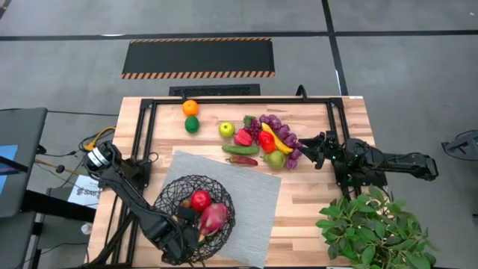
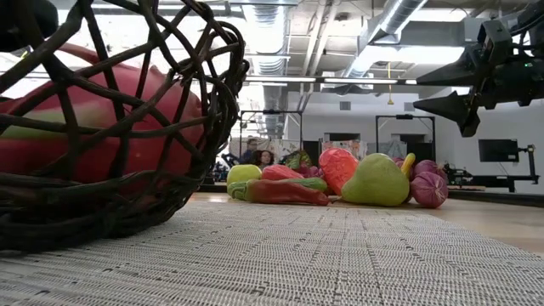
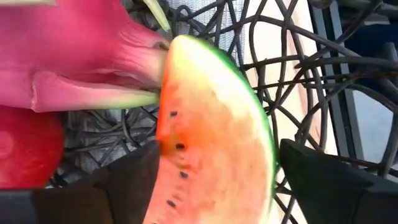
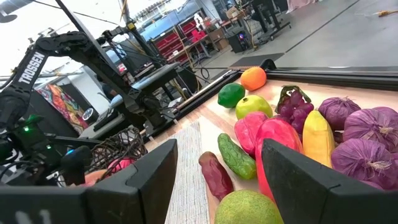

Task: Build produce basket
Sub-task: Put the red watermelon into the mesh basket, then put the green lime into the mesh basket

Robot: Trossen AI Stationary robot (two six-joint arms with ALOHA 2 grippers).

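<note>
- The wire basket (image 1: 196, 217) sits on a grey mat (image 1: 254, 196) near the front of the wooden worktop (image 1: 351, 119).
- Three pieces appear to be in it: a red apple (image 1: 200, 199), a pink dragon fruit (image 1: 213, 219) and a watermelon slice (image 3: 214, 137).
- Most produce (image 1: 265, 142) lies piled behind the mat; an orange (image 1: 190, 107) and lime (image 1: 192, 124) sit apart. The task looks under halfway.
- The left gripper (image 3: 217, 186) reaches into the basket, jaws spread either side of the slice.
- The right gripper (image 1: 312, 149) hovers beside the pile, jaws spread, empty.
</note>
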